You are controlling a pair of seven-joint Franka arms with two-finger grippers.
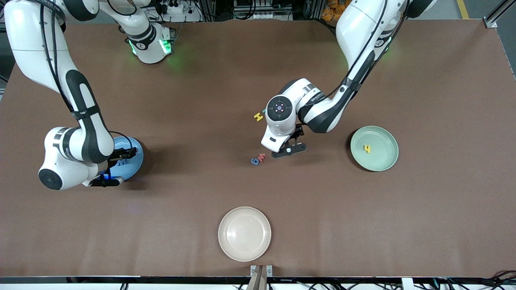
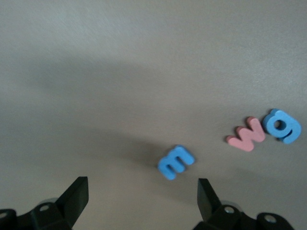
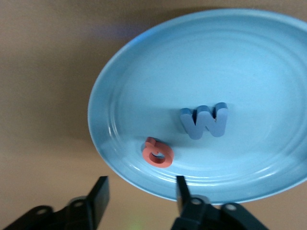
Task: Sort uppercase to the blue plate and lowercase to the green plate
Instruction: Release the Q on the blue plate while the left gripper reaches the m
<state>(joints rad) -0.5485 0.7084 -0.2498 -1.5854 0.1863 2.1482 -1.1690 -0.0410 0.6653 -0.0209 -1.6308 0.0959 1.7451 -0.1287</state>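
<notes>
The beige plate is sitting nearest the camera and isn't being used, so plenty of bare table is being left around it.

Next up, the left tool is being held low over the table with its fingers spread wide, and the blue m is being framed right between them in the left wrist view. The drop should probably be made straight down and the squeeze kept across the letter's narrow sides. The red m/w and blue g are lying just beside it, touching each other, so they could get nudged.

The green plate, with the yellow 4 already in it, is lying toward the left arm's end with open table between.

At the right arm's end, the right tool is being held over the blue plate rim with fingers apart, nothing gripped. The red Q and blue M are lying in the plate.

The yellow H is waiting farthest back, a teal-green letter barely showing beside it.
</notes>
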